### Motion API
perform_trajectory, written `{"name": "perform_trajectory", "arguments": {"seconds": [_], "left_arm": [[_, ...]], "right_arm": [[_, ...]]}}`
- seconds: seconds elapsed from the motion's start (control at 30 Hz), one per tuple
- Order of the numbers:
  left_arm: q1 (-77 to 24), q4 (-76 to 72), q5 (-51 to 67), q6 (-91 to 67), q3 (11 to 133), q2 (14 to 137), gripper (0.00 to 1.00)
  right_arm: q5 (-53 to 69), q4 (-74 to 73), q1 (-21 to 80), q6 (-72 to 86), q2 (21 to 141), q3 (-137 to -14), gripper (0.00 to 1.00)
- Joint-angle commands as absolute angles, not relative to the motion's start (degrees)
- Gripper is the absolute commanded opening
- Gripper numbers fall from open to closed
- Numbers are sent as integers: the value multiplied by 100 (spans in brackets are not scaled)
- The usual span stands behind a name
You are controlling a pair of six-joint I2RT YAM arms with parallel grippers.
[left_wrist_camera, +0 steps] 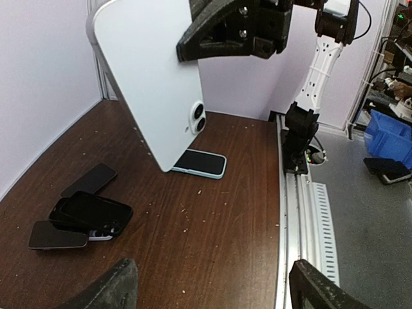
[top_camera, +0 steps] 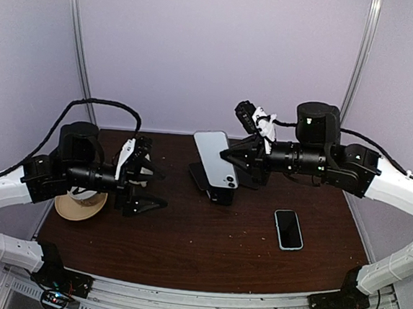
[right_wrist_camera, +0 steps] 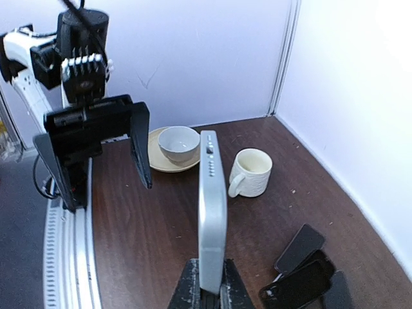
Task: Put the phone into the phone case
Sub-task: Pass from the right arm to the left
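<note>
My right gripper (top_camera: 229,156) is shut on the long side edge of a pale blue-white phone (top_camera: 215,157) and holds it upright in the air over the table's middle. The right wrist view shows the phone edge-on (right_wrist_camera: 212,212) between the fingers (right_wrist_camera: 193,290). In the left wrist view its back and twin camera show (left_wrist_camera: 148,84). A light-blue-rimmed phone case (top_camera: 288,229) lies flat on the table at the right, also in the left wrist view (left_wrist_camera: 199,162). My left gripper (top_camera: 153,187) is open and empty, to the left of the phone, facing it (left_wrist_camera: 212,283).
A pile of black phones or cases (top_camera: 214,188) lies under the held phone, also in the wrist views (left_wrist_camera: 84,215) (right_wrist_camera: 309,277). A white mug (right_wrist_camera: 251,172) and a bowl (right_wrist_camera: 178,143) on a tan saucer (top_camera: 79,207) stand at the left. Walls close off three sides.
</note>
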State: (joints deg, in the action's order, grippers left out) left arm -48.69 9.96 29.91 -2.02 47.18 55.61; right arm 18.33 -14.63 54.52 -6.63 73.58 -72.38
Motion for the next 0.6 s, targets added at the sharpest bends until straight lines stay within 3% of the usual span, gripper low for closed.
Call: {"name": "perform_trajectory", "arguments": {"seconds": [0.0, 0.3, 0.43, 0.57], "left_arm": [[-4843, 887, 3160, -807, 5328, 5576, 83], [-4834, 2208, 2428, -1925, 6788, 5929, 77], [-4834, 2258, 2361, -2414, 7250, 6114, 83], [-4834, 1915, 2326, -2967, 7311, 6438, 88]], "right_arm": [[946, -1063, 5663, -2601, 7094, -7147, 0], [43, 424, 6018, -7253, 6948, -6324, 0], [-420, 1538, 6145, -8922, 7036, -6040, 0], [-412, 1080, 6255, -9700, 7050, -6319, 0]]}}
